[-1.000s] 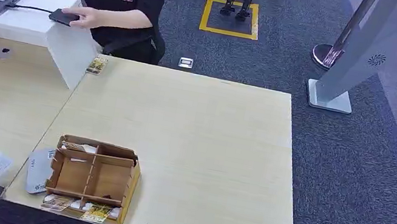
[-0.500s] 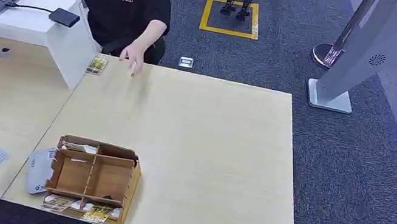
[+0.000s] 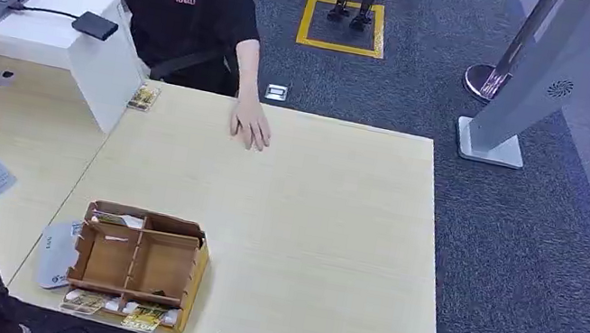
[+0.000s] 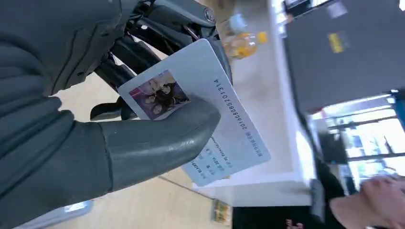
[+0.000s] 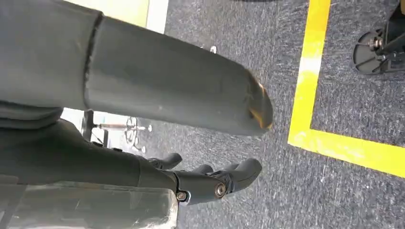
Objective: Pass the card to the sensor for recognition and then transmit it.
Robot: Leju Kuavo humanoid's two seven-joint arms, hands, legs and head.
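Wrist cam shows left robot hand point(image 4: 95, 124) pinching card point(image 4: 200, 114) w/ photo.

You saw the left hand point(image 4: 81, 109) holding the card point(image 4: 200, 114), with the thick grey thumb point(image 4: 157, 143) pressed across its printed face and the darker fingers point(image 4: 143, 47) behind it. The card showed a small photo beside the thumb and a long number along one edge. Beyond the card lay a pale tabletop point(image 4: 143, 210), an orange bottle point(image 4: 246, 40), a large dark panel point(image 4: 344, 52) and a person's face and neck.
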